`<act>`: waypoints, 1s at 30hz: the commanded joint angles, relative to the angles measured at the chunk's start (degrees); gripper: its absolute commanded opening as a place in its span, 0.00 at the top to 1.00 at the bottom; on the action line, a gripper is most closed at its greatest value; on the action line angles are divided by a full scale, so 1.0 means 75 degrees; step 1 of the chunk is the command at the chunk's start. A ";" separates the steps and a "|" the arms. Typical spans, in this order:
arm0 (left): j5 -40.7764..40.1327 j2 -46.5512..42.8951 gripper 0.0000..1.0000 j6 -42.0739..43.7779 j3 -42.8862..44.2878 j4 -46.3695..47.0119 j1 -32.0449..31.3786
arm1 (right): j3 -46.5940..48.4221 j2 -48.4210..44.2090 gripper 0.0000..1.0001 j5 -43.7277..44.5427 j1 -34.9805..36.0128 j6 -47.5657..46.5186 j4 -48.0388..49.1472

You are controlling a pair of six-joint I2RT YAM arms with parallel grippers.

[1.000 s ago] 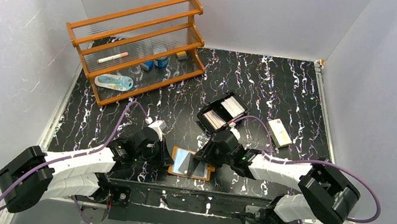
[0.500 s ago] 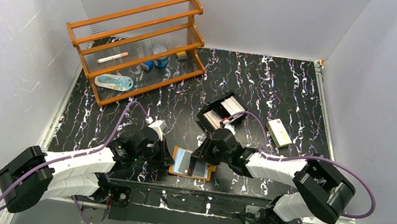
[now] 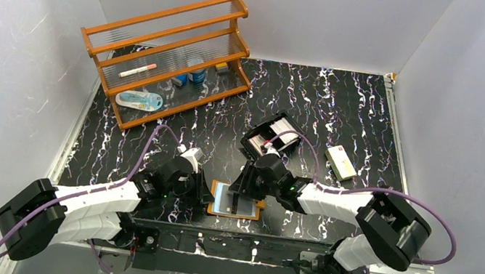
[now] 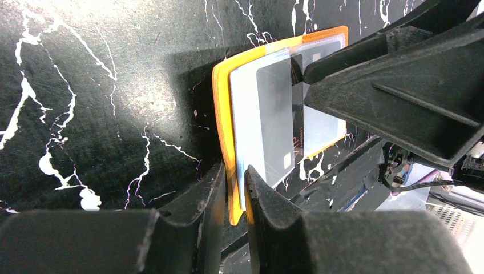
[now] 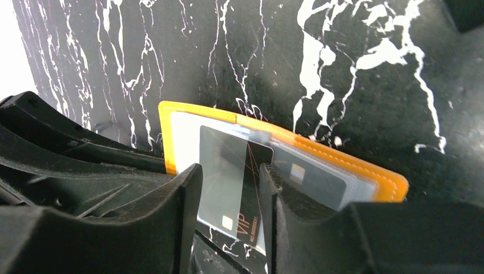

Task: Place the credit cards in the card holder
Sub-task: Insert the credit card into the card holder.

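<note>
The card holder (image 3: 250,215) lies open near the table's front edge, its orange cover (image 4: 221,108) and clear sleeves facing up. A black credit card (image 5: 255,200) marked VIP lies flat, partly inside a sleeve. My right gripper (image 5: 231,166) stands over it, jaws apart, straddling the card (image 4: 279,108). My left gripper (image 4: 235,177) has the holder's near edge between its fingers, with a thin gap showing beside the cover. Another card (image 5: 313,181) sits in the neighbouring sleeve. From above, the left gripper (image 3: 204,196) and right gripper (image 3: 239,194) meet at the holder.
A black two-compartment tray (image 3: 271,138) with more cards stands just behind the right arm. A cream oblong box (image 3: 341,161) lies to its right. An orange tiered rack (image 3: 168,52) with small items fills the back left. The table's metal front rail runs just below the holder.
The right gripper has moved slightly left over the holder. The left jaws have eased slightly apart on the holder's edge.
</note>
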 commanded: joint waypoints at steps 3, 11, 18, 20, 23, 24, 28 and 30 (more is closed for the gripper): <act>0.0163 -0.0177 0.82 -0.0066 -0.0101 0.0290 -0.0033 | 0.0271 -0.0644 0.47 0.0403 0.0006 0.0388 -0.0946; 0.0342 0.0026 0.99 -0.0116 -0.0172 0.0632 -0.0032 | 0.0277 -0.0205 0.47 0.0289 0.0158 0.0791 -0.0853; 0.0456 0.0142 1.00 -0.0105 -0.0134 0.0771 -0.0023 | 0.0402 0.0118 0.47 -0.0051 0.0296 0.0951 -0.0285; 0.0462 0.0138 1.00 -0.0105 -0.0131 0.0754 -0.0032 | 0.0232 0.0066 0.48 -0.0230 0.0309 0.1072 0.0186; 0.0431 0.0111 1.00 -0.0105 -0.0131 0.0688 -0.0032 | -0.0027 -0.0109 0.49 -0.0231 0.0320 0.1282 0.0586; 0.0406 0.0101 1.00 -0.0099 -0.0131 0.0654 -0.0031 | -0.0073 -0.0180 0.49 -0.0157 0.0314 0.1303 0.0560; 0.0364 0.0027 1.00 -0.0093 -0.0136 0.0622 -0.0032 | -0.0148 -0.0414 0.49 -0.0013 0.0310 0.1161 0.0443; 0.0337 0.0005 1.00 -0.0087 -0.0115 0.0550 -0.0032 | -0.0052 -0.0502 0.49 0.0112 0.0313 0.1060 0.0136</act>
